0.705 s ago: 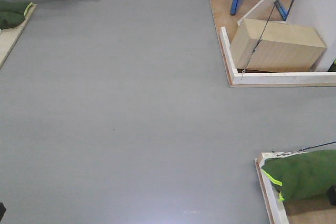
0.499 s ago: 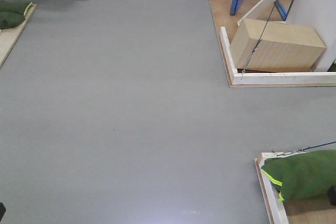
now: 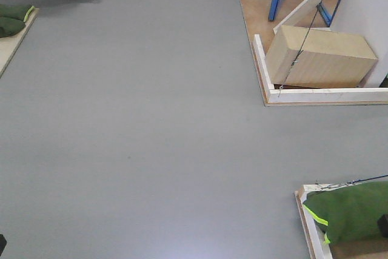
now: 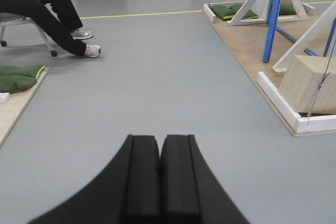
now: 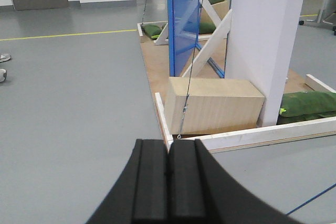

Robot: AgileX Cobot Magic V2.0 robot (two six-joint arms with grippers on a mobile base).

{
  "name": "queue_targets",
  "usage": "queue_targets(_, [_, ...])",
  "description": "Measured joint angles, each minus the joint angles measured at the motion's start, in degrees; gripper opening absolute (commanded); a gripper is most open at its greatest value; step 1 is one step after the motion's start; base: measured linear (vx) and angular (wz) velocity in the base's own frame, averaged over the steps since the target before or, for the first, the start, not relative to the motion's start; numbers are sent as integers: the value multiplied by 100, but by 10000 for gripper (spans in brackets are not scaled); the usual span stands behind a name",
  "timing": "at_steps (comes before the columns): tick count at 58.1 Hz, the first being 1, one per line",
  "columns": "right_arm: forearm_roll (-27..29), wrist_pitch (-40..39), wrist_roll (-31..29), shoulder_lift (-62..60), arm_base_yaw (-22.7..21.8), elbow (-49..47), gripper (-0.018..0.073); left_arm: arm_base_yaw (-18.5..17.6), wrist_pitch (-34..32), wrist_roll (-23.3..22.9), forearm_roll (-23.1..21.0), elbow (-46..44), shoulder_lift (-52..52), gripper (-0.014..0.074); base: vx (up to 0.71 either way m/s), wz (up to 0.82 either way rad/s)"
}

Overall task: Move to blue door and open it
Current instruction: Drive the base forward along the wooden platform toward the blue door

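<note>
Right wrist-mounted view: right gripper (image 5: 168,148) pressed closed, empty; blue door (image 5: 184,19) well ahead, beyond wooden box (image 5: 212,103). Left gripper (image 4: 159,142) likewise closed, empty.

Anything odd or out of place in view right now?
Only a seated person's legs stretched onto the open grey floor, ahead left. No spills or damage visible; the blue door stands upright to the right.

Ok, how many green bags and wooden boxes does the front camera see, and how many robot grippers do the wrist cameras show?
Green bags: 3
Wooden box: 1
Grippers: 2, the left gripper and the right gripper
Total: 6
</note>
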Motion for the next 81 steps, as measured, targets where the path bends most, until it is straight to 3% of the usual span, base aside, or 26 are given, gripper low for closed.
queue_targets(43, [0, 46, 0, 0, 114, 0, 8, -39, -2, 0, 0, 0, 0, 73, 23, 1])
queue_targets(81, [0, 46, 0, 0, 114, 0, 8, -69, -3, 0, 0, 0, 0, 73, 42, 3])
